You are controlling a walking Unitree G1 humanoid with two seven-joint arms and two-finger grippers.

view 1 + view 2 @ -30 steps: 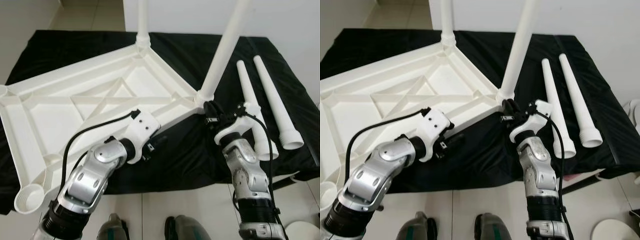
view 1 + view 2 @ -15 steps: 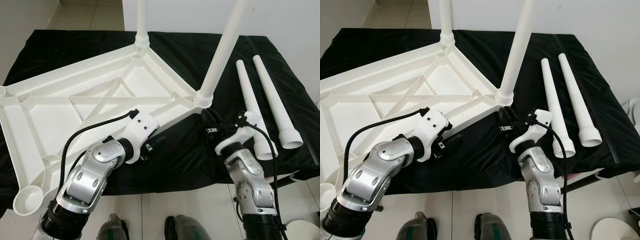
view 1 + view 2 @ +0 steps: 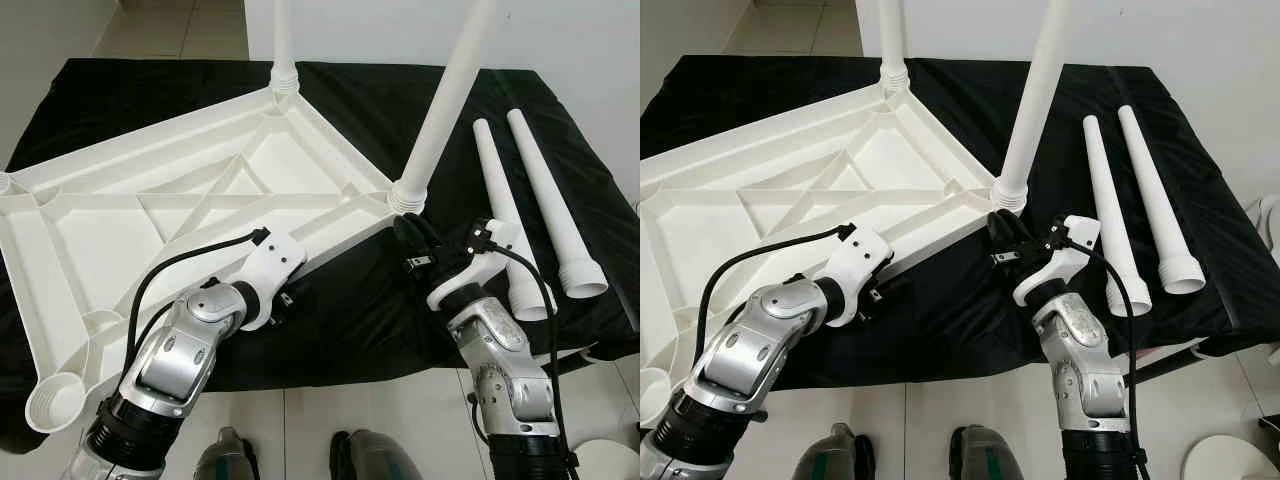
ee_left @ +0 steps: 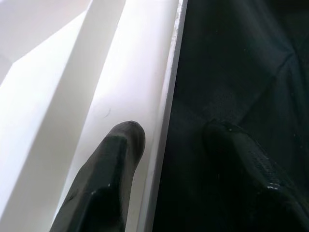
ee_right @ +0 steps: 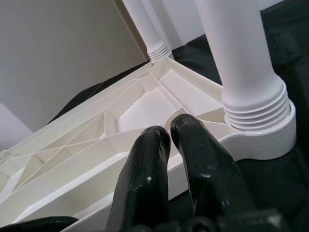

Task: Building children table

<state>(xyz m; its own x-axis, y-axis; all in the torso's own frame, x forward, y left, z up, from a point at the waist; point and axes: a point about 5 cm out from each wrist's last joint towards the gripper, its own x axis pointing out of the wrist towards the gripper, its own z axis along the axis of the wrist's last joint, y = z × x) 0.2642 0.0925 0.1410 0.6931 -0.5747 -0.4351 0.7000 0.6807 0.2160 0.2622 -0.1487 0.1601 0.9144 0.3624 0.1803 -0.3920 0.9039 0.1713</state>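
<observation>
Straddling the stiff, light-looking tabletop (image 3: 190, 190) rim, the left gripper (image 4: 166, 140) gapes empty; right gripper (image 5: 176, 140), pinched shut on nothing, nears the fitted leg (image 3: 445, 100).

Upright leg (image 3: 450, 95) beside right gripper (image 3: 408, 235)

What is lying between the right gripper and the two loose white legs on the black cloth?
Nothing: in the left eye view only bare black cloth lies between the right gripper and the two loose legs, although the gripper's white wrist housing reaches across toward them.
</observation>
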